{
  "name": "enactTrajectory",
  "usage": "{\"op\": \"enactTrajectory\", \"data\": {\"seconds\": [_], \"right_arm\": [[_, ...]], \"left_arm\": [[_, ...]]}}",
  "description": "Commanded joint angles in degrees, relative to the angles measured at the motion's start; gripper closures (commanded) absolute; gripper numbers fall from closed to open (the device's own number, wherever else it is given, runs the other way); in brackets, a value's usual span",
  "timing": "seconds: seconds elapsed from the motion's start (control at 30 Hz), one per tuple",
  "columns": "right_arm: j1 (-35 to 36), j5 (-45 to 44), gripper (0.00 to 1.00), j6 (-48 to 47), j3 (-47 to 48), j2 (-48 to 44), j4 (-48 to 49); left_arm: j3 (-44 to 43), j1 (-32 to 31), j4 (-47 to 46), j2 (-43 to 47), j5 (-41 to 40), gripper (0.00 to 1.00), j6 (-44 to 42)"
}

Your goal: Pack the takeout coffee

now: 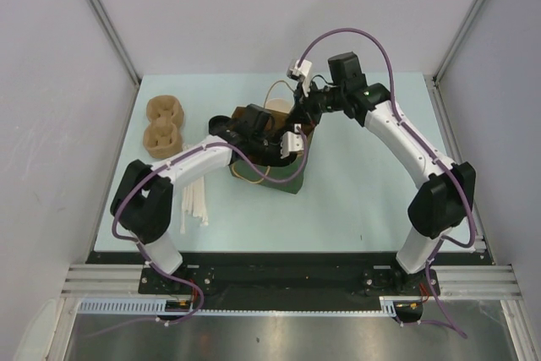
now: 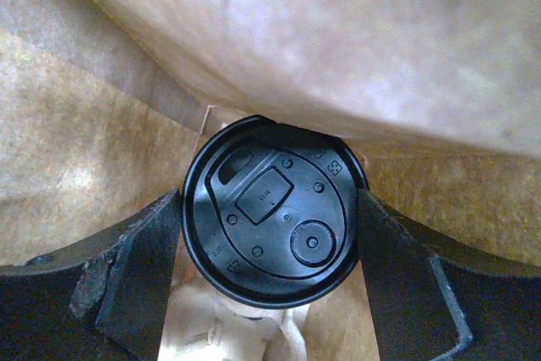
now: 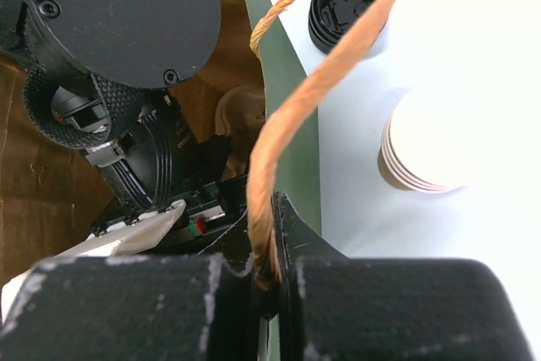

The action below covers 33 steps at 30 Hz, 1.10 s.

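The left gripper [image 2: 270,196] is down inside a green paper bag [image 1: 288,182], its jaws spread wide around the coffee cup [image 2: 270,226]. The wrist view looks straight down on the cup's round black lid. One black finger [image 2: 139,272] presses against the lid's rim on one side, and the other finger does the same on the opposite side. The cup stands upright, low in the bag. Brown paper walls rise around it, and some crumpled white paper [image 2: 224,340] lies just below it.

The right gripper [image 3: 269,268] is closed tight on the bag's twisted paper handle [image 3: 264,183]. The handle rises from between its fingers in a tan loop above the bag's rim.

From above, the bag sits near the middle of a pale bench [image 1: 372,183]. The left arm reaches into it from the near left, and the right arm bends in from the far right.

Beside the bag on the far side stands a stack of paper cups [image 3: 423,145]. A small pile of loose black lids [image 3: 342,6] lies just left of the bag.

Well to the left are two brown moulded cup carriers [image 1: 164,128]. A bundle of thin white sticks [image 1: 194,200] lies nearer the front edge.
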State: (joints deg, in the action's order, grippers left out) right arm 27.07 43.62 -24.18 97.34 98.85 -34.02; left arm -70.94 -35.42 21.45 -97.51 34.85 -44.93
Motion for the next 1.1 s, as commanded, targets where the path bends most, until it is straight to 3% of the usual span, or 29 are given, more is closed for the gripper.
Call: {"op": "enactTrajectory", "data": {"seconds": [0.0, 0.27, 0.33, 0.37, 0.47, 0.73, 0.77, 0.93, 1.07], "right_arm": [[-0.4, 4.6, 1.00, -0.2, 3.2, 1.8, -3.5], [-0.7, 5.6, 1.00, 0.0, 4.6, 3.8, -4.6], [-0.7, 5.8, 1.00, 0.1, 4.9, 4.0, -4.7], [-0.8, 5.9, 1.00, 0.2, 5.0, 4.1, -4.7], [-0.7, 6.0, 1.00, 0.4, 5.4, 4.2, -4.9], [-0.6, 6.0, 1.00, 0.8, 5.4, 3.7, -5.6], [-0.5, 6.0, 1.00, 0.8, 5.3, 3.7, -5.6], [-0.4, 6.0, 1.00, 0.7, 5.6, 3.5, -6.0], [-0.4, 5.7, 1.00, 1.1, 5.8, 3.3, -6.1]], "left_arm": [[0.6, 2.0, 3.2, -5.6, -5.1, 0.93, -2.2], [-1.0, 3.1, 6.7, -8.5, -4.6, 0.93, -2.6], [-1.7, 3.3, 7.0, -8.4, -4.7, 0.84, -2.4], [-1.7, 3.3, 7.2, -8.1, -4.4, 0.74, -2.0], [-2.3, 3.3, 7.5, -6.0, -3.6, 0.54, -1.7], [-3.1, 3.2, 5.2, -1.2, -2.6, 0.19, 1.8], [-3.2, 3.2, 4.7, -0.5, -2.5, 0.10, 2.2], [-3.9, 2.5, 2.4, 1.0, -2.8, 0.01, 4.1], [-3.3, 1.8, 1.4, 2.7, -3.2, 0.00, 3.9]]}}
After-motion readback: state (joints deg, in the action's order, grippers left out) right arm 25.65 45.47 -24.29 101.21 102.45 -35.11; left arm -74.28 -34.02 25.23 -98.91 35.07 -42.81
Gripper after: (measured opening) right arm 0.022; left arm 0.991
